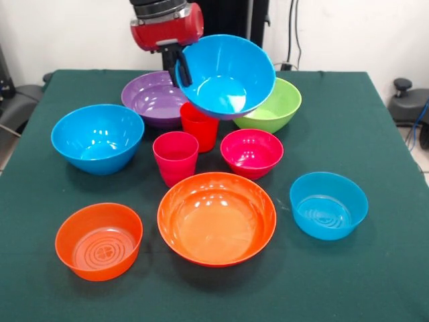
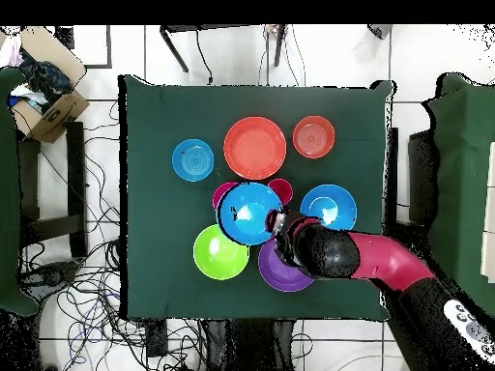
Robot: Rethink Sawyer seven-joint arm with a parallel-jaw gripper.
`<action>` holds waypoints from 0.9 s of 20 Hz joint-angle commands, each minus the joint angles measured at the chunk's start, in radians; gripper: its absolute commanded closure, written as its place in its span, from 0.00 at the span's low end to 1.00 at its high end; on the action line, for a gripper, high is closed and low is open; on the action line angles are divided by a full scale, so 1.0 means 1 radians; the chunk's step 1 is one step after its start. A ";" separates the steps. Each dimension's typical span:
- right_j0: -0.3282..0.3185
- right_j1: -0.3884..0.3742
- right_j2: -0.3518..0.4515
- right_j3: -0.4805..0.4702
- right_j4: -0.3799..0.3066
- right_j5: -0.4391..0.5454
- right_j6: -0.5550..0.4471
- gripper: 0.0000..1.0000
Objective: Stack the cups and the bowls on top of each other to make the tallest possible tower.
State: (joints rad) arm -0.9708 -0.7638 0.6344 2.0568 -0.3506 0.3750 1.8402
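Observation:
My gripper (image 1: 181,67) is shut on the rim of a large blue bowl (image 1: 226,75) and holds it tilted in the air above the table's far middle; it shows too in the overhead view (image 2: 249,213). Below it stand the red-orange cup (image 1: 199,125) and the pink-magenta cup (image 1: 175,156). Around them sit the purple bowl (image 1: 153,98), lime green bowl (image 1: 278,107), second large blue bowl (image 1: 97,137), small magenta bowl (image 1: 251,152), large orange bowl (image 1: 216,217), small ringed orange bowl (image 1: 99,240) and light blue bowl (image 1: 328,204). No tower stands.
The green table (image 1: 375,134) has bare cloth at its right side and front edge. In the overhead view a cardboard box (image 2: 43,101) sits off the table's top left, with cables on the floor.

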 commanded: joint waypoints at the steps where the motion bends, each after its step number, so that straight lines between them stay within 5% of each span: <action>1: 0.044 -0.009 0.032 0.071 -0.076 -0.010 -0.019 1.00; 18: 0.128 -0.005 0.009 0.067 -0.054 -0.026 0.030 1.00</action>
State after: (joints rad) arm -0.8882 -0.7761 0.6348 2.0803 -0.3506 0.3748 1.8402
